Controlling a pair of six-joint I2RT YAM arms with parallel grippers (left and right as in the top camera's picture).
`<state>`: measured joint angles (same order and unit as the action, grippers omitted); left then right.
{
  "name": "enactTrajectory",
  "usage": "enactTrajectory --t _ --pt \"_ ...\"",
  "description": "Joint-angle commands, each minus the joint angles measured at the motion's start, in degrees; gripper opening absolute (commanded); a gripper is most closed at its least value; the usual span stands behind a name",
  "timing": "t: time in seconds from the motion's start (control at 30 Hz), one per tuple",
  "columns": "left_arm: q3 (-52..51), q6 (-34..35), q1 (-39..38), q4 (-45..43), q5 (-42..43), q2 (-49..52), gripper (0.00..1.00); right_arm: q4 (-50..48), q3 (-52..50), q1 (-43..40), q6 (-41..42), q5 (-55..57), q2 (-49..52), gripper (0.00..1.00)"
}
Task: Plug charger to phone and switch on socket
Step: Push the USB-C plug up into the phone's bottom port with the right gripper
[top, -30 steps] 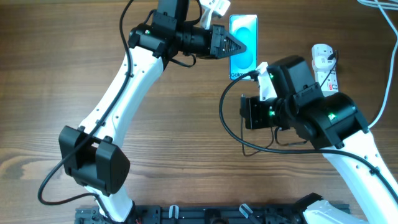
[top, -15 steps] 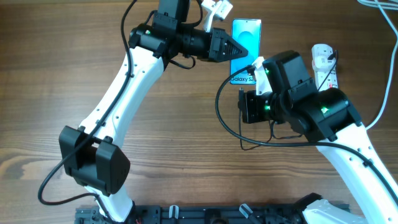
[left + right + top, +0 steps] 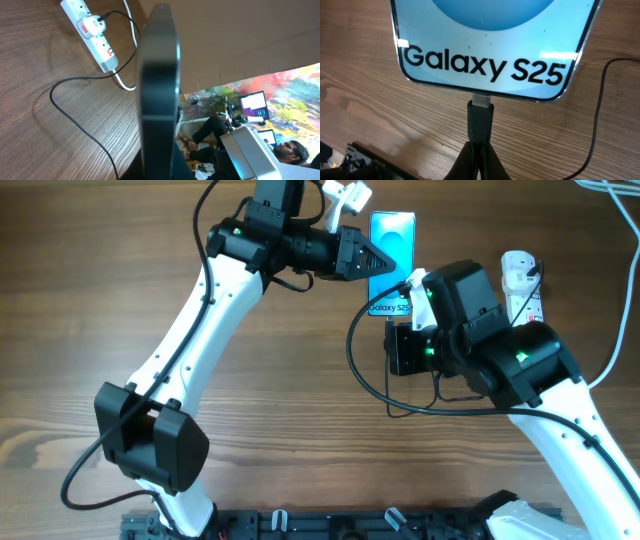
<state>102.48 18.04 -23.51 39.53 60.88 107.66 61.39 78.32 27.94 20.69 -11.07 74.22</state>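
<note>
The phone [image 3: 393,252] has a cyan screen with "Galaxy S25" at its near end [image 3: 490,60]. My left gripper [image 3: 385,258] is shut on the phone's edge and holds it above the table; in the left wrist view the phone shows edge-on [image 3: 159,85]. My right gripper [image 3: 480,152] is shut on the charger connector [image 3: 480,120], whose tip touches the phone's bottom port. The thin black charger cable [image 3: 370,380] loops under my right arm. The white socket [image 3: 522,285] lies at the far right, also seen in the left wrist view [image 3: 92,35] with an adapter plugged in.
A thick white cord [image 3: 625,300] runs along the right table edge from the socket. A white adapter [image 3: 93,26] with a red mark sits in the strip. The wooden table [image 3: 80,300] stretches bare to the left.
The phone has shifted and tilted toward my right gripper, and my right arm has moved slightly forward, bringing the connector to the phone's bottom edge.
</note>
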Motion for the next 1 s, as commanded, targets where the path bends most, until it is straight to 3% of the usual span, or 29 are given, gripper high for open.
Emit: enactTrajectory --t 0.0,0.97 --pt "0.6 -1.3 0.1 0.0 1.0 -1.7 0.04 -0.6 0.5 0.0 0.3 0.6 0.2 0.04" --pt "0.6 -4.1 0.2 1.3 -1.4 -1.7 0.04 -0.3 0.5 0.0 0.3 -0.3 2.3 0.04"
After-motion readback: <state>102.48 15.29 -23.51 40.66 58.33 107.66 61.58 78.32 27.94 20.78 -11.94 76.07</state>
